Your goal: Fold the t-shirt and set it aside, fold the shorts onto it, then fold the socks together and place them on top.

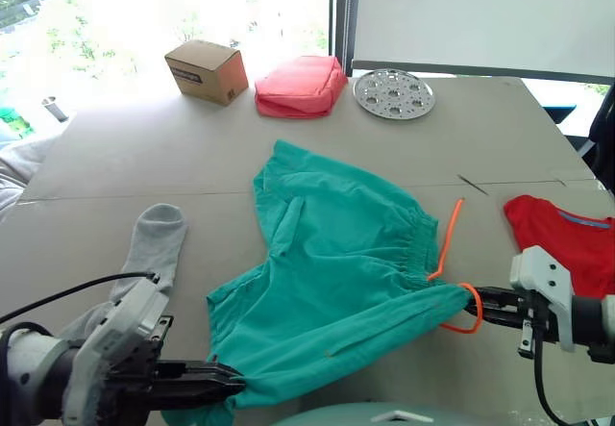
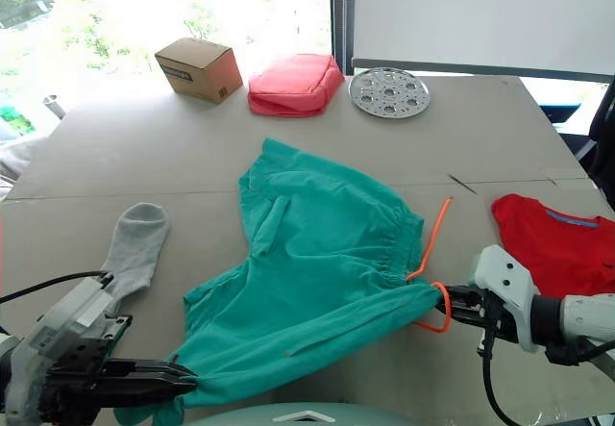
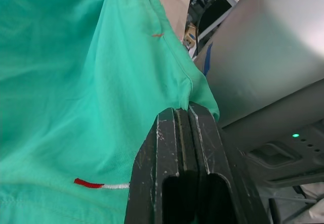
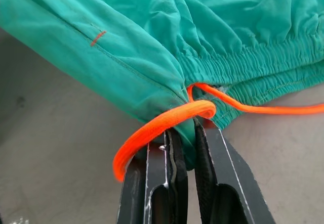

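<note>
desk (image 1: 538,128): brown board surface under bright window | left tool (image 1: 231,380): pinching shorts (image 1: 336,272) hem | right tool (image 1: 476,301): pinching waistband corner | t-shirt (image 1: 567,243): right edge

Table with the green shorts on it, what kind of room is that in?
Probably a test room or lab, not a home. The table is covered in cardboard sheets beside a bright window, and the shorts lie among odd props: a cardboard box and a round metal plate.

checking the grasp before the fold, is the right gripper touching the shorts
Touching. In the right wrist view the right gripper has its jaws clamped on a bunched corner of the shorts by the waistband.
</note>
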`<control>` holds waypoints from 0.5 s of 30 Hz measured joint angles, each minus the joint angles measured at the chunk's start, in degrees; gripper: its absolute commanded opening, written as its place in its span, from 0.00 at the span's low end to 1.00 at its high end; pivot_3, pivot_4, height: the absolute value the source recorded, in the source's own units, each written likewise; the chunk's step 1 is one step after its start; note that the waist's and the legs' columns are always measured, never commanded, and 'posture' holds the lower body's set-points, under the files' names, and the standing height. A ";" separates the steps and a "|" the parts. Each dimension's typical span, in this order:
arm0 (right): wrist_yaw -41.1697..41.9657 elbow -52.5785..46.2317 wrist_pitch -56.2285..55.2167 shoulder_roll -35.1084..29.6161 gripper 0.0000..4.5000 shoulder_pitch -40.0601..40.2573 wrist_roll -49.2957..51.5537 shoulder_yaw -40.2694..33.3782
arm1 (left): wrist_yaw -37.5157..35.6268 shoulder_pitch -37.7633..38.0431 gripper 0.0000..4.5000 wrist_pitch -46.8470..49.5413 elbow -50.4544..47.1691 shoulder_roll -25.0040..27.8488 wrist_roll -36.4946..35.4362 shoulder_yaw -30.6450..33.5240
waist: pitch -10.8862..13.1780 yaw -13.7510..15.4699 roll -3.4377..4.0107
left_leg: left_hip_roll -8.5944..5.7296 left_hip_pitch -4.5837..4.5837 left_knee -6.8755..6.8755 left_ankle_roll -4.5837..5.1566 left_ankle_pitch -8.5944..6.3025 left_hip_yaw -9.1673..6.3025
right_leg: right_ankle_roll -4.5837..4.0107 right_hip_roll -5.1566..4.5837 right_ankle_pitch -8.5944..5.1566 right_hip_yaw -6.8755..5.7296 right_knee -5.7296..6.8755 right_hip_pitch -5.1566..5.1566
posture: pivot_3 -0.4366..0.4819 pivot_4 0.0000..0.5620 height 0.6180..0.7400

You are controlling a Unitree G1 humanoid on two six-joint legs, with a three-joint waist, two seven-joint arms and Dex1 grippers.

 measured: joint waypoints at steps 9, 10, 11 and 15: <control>-0.33 2.10 -0.20 0.73 0.02 -3.83 -0.55 2.09 | 1.11 -17.41 0.00 -5.55 15.01 2.18 8.64 -13.82 | 0.04 0.59 0.02 | 0.00 -0.03 0.00 0.02 -0.01 0.01 | 0.00 -0.01 0.00 -0.02 -0.03 0.00 | 0.48 0.27 0.99; -0.23 2.42 -0.26 0.65 0.02 -3.83 -0.93 2.38 | 1.13 -18.80 0.00 -6.59 16.49 2.17 9.87 -15.17 | 0.06 0.57 0.01 | 0.01 -0.04 0.00 0.03 -0.02 0.02 | -0.01 0.00 0.00 -0.02 -0.02 -0.02 | 0.48 0.27 0.99; -0.21 2.53 -0.27 0.69 0.02 -3.87 -1.05 2.53 | 1.16 -20.35 0.00 -7.84 17.93 2.16 11.28 -16.65 | 0.07 0.56 0.02 | 0.01 -0.05 -0.01 0.03 -0.02 0.02 | -0.01 0.00 0.00 -0.02 -0.01 -0.02 | 0.48 0.27 0.99; -0.93 3.12 0.29 2.14 0.02 -7.17 0.30 2.90 | 2.93 -32.00 0.00 -11.60 25.11 1.64 14.98 -21.32 | 0.10 1.01 0.05 | 0.03 -0.05 0.06 0.02 0.00 -0.01 | -0.01 0.03 0.01 -0.04 0.05 -0.02 | 0.48 0.27 0.99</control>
